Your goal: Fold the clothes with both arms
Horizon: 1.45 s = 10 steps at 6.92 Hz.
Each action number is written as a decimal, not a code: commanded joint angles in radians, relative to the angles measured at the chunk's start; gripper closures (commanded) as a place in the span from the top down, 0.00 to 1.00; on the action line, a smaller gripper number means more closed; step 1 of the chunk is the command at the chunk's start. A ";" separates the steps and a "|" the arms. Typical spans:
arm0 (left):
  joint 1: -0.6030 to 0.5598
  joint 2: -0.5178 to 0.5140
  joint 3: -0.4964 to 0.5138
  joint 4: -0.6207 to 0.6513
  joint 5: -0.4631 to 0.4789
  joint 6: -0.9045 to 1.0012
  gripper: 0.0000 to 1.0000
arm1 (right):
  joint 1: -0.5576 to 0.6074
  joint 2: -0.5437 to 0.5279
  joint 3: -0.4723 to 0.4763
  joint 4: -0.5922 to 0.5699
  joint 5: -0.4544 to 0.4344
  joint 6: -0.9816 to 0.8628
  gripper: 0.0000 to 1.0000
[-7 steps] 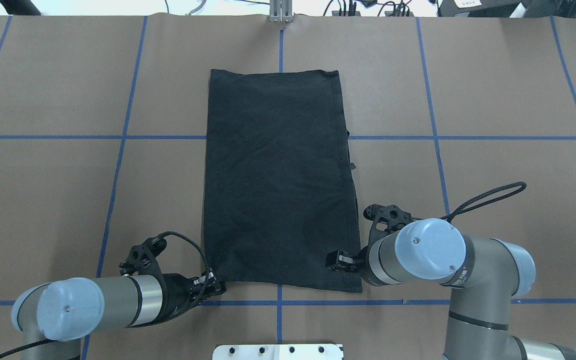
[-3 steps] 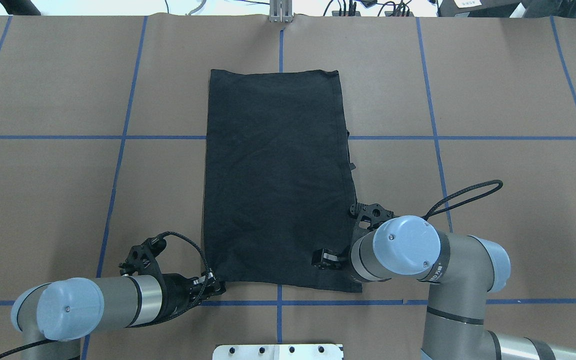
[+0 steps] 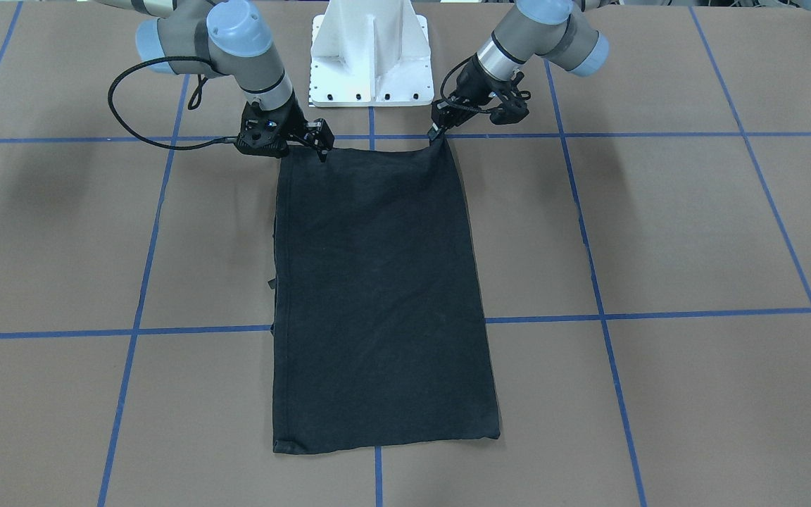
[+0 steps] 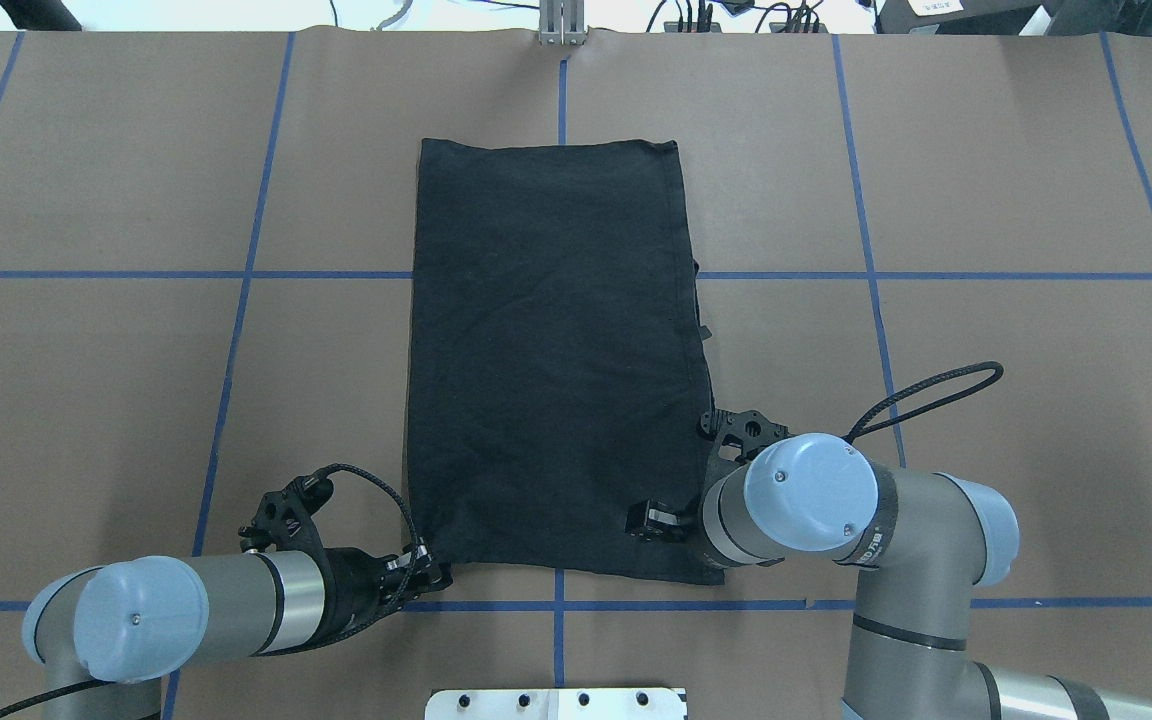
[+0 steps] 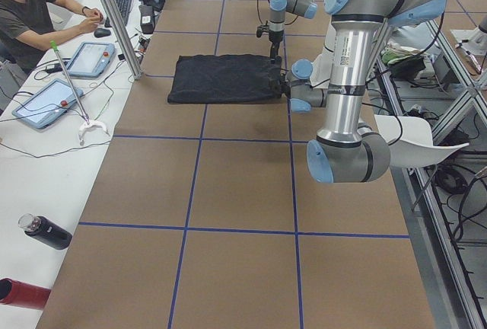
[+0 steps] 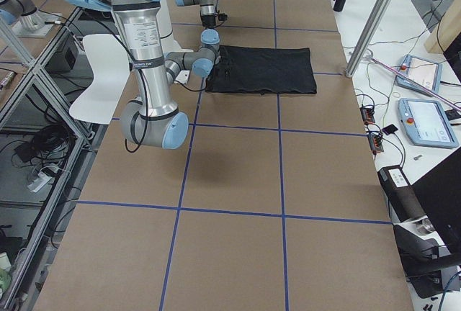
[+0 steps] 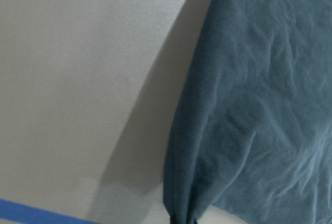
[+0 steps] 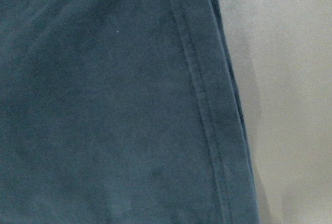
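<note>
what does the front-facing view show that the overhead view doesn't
Only the front-facing view: the white pedestal base as an upright column, and the left gripper pinching the black T-shirt by a slightly raised corner. Only the overhead view: cables beyond the far edge of the table. Both: the T-shirt folded into a long rectangle on blue tape lines, the right gripper over it near its other robot-side corner.

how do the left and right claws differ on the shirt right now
The left claw sits at the near left corner of the T-shirt, on its edge; the right claw is over the cloth, inward of the near right corner. The left claw pinches its corner into a bunched peak; under the right claw the cloth lies flat, grip unclear. Both are at the same short end of it.
</note>
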 commanded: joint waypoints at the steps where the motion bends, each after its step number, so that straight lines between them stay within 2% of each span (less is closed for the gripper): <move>1: 0.000 0.000 0.000 0.000 0.000 0.000 0.00 | -0.002 -0.001 -0.014 -0.002 -0.002 0.000 1.00; 4: -0.001 0.001 0.000 0.000 0.000 0.000 0.00 | -0.002 0.001 -0.016 -0.002 0.003 0.000 0.97; 5: -0.001 0.003 0.001 -0.002 0.000 0.000 0.00 | -0.002 0.001 -0.016 -0.002 0.003 0.003 0.75; 7: -0.001 0.001 0.000 0.000 0.000 0.000 0.00 | -0.002 0.002 -0.014 -0.002 0.005 0.002 0.51; 9: -0.001 0.003 0.000 0.000 0.000 0.000 0.00 | 0.002 0.004 -0.007 0.000 0.006 0.002 0.10; 10: -0.001 0.003 0.000 0.000 0.000 0.000 0.00 | 0.004 0.007 -0.006 -0.002 0.006 0.002 0.02</move>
